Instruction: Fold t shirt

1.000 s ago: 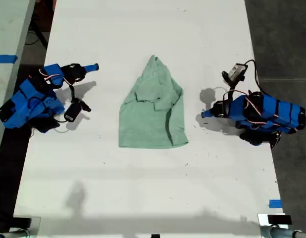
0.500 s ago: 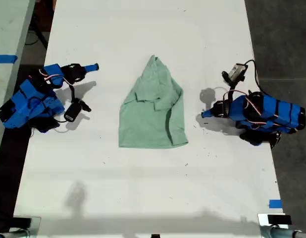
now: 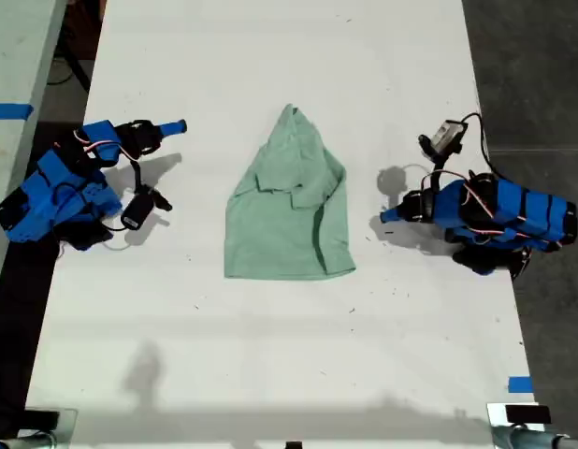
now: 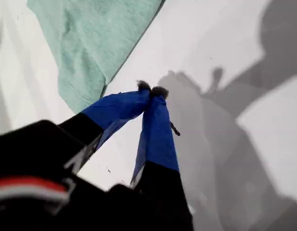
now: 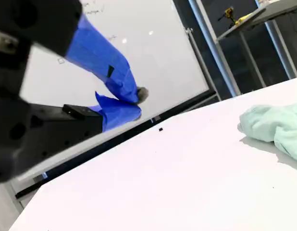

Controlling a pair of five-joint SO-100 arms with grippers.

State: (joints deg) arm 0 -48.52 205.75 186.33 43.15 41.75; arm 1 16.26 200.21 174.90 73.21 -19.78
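Observation:
The t shirt (image 3: pixel 289 206) lies flat and wrinkled in the middle of the white table (image 3: pixel 270 355), pale mint-green, narrow at the far end with a wide straight hem at the near end. My first gripper (image 3: pixel 386 216) rests shut and empty on the table at the exterior view's right, a short way from the shirt's hem corner. Its wrist view shows the blue tips (image 4: pixel 151 90) together beside that corner of the t shirt (image 4: pixel 91 43). At the exterior view's left my second gripper (image 3: pixel 181 124) is shut and empty (image 5: pixel 138 101), well apart from the t shirt (image 5: pixel 276 125).
Both blue arms lie folded at the table's side edges in the exterior view. Blue tape (image 3: pixel 519 383) marks the near right edge, and a second table (image 3: pixel 13 56) with tape stands at the left. A whiteboard (image 5: pixel 153 43) stands beyond the table.

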